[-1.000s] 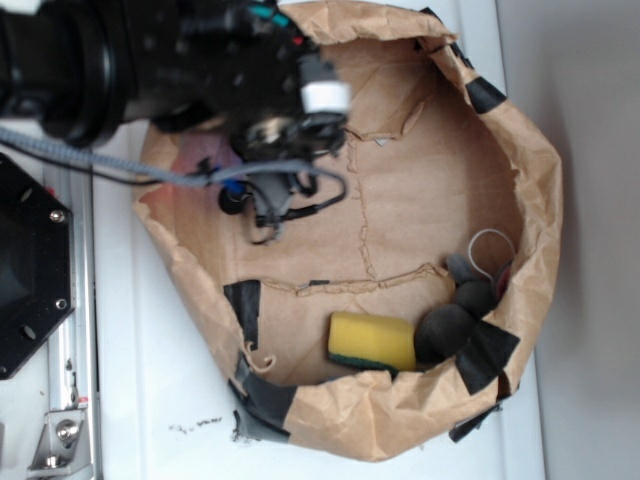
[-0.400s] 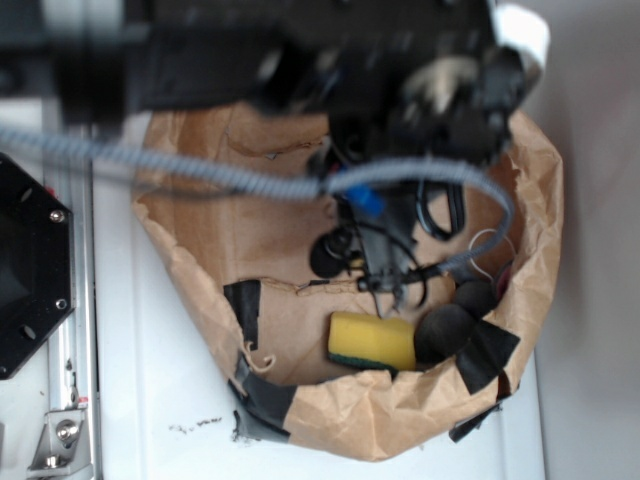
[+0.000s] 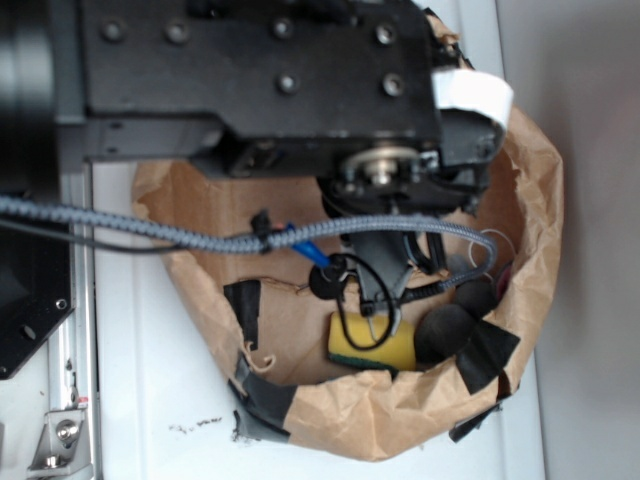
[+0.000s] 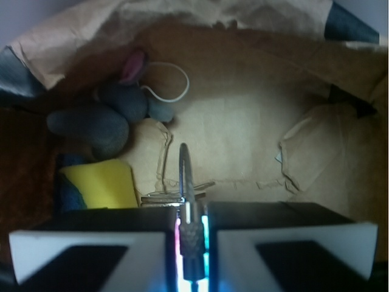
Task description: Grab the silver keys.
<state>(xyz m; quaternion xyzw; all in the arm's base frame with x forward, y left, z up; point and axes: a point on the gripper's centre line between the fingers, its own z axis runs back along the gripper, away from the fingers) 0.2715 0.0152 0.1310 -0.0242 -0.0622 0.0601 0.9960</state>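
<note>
Our pincer point(image 4: 189, 234) is nearly closed, clamped on the keys' point(image 4: 173, 197) ring just beside the yellow sponge point(image 4: 100, 185). We judge a firm squeeze and a further straight lift best, clear of the sponge.

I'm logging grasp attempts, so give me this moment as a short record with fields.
container: brown paper bag
target: silver keys, held off the bag floor, with their ring standing upright
gripper: gripper raised in the bag, jaws nearly closed on the ring
beside target: yellow sponge
far corner: dark stones, white loop
</note>
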